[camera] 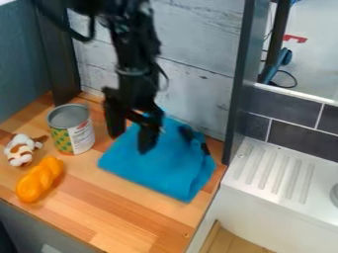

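The black gripper hangs from the top edge over the left part of a folded blue cloth. Its two fingers stand apart, and I see nothing gripped between them. Whether the fingertips touch the cloth I cannot tell. Small dark patches or objects lie along the cloth's back right side. Just left of the gripper stands an upright tin can with a green, yellow and white label. Farther left are a brown and white plush toy and an orange twisted bread-like toy.
The wooden counter is bounded by a whitish plank wall behind and a dark upright post at the right. Beyond the post is a white sink drainboard with ridges, below dark tiles.
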Controlling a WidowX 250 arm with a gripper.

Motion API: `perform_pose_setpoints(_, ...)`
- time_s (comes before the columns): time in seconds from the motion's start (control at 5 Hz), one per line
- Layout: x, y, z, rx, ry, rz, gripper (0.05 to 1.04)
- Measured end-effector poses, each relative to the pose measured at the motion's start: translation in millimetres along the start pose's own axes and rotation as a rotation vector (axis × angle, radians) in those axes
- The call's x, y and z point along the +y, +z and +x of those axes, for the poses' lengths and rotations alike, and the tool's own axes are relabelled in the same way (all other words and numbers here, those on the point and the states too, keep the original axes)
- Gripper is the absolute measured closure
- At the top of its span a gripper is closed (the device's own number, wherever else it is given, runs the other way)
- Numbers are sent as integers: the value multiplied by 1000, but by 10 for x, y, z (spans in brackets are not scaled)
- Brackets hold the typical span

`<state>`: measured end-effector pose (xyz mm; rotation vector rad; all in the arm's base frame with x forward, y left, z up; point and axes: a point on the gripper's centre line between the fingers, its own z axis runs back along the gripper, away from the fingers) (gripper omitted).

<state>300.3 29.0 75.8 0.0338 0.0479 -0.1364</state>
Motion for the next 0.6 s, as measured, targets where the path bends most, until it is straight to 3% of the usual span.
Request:
perform_pose_setpoints(0.2, 22, 157, -284, 136, -36, 14, 83)
perform_pose_setpoints(0.4, 4, 367, -516, 103, -44, 31, 83)
perform_pose_setpoints(0.6, 25, 443, -674, 87, -26, 69, 83)
